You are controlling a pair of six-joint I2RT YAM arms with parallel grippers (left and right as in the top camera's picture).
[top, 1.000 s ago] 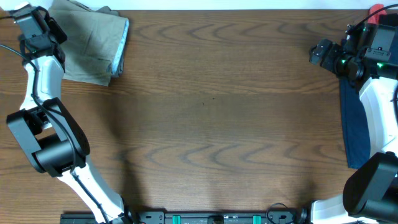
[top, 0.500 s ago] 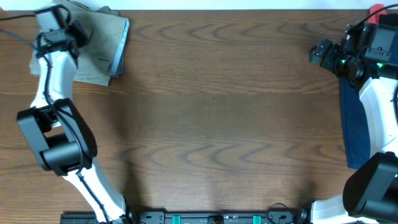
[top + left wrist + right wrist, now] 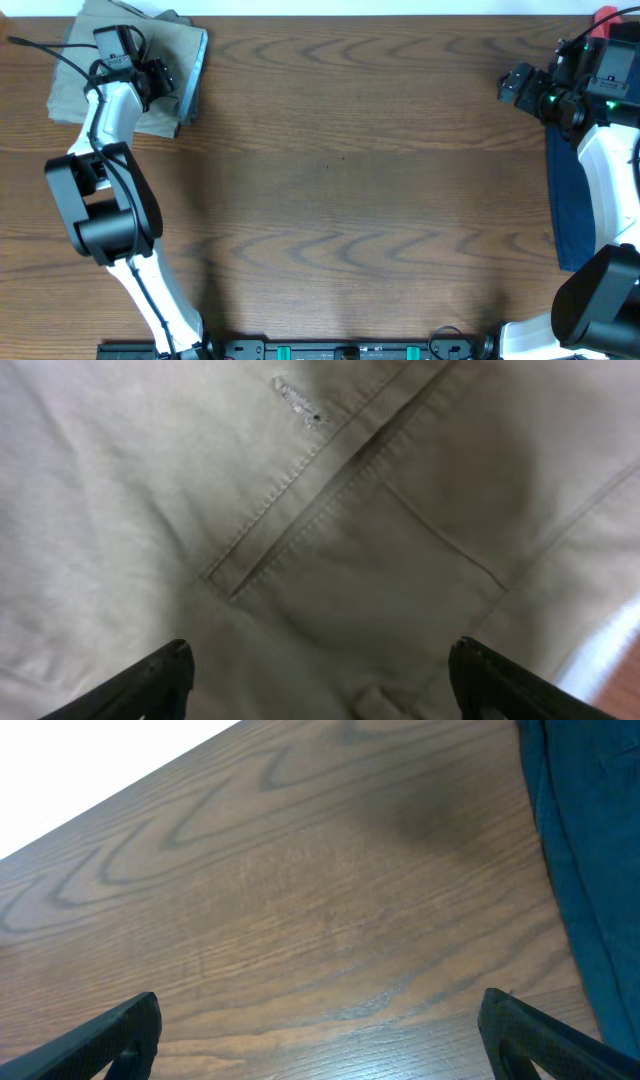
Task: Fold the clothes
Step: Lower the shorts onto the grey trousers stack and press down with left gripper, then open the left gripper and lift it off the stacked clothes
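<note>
Folded pale khaki-green shorts (image 3: 70, 75) lie at the far left corner of the wooden table (image 3: 350, 180). My left gripper (image 3: 158, 78) hovers over them, open and empty; the left wrist view shows the shorts' stitched pocket seam (image 3: 330, 500) close below the spread fingertips (image 3: 322, 672). A navy blue garment (image 3: 568, 200) lies along the right edge, partly under my right arm; it also shows in the right wrist view (image 3: 590, 840). My right gripper (image 3: 515, 85) is open and empty above bare wood (image 3: 300, 910). Some darker grey cloth shows at the far edge of the khaki shorts.
A light blue edge (image 3: 195, 70) shows on the right side of the folded khaki pile. A red object (image 3: 605, 15) sits at the far right corner. The arm bases stand along the front edge.
My left gripper has swung from the far left corner rightward, across the khaki shorts to their right part. The right arm has not moved.
</note>
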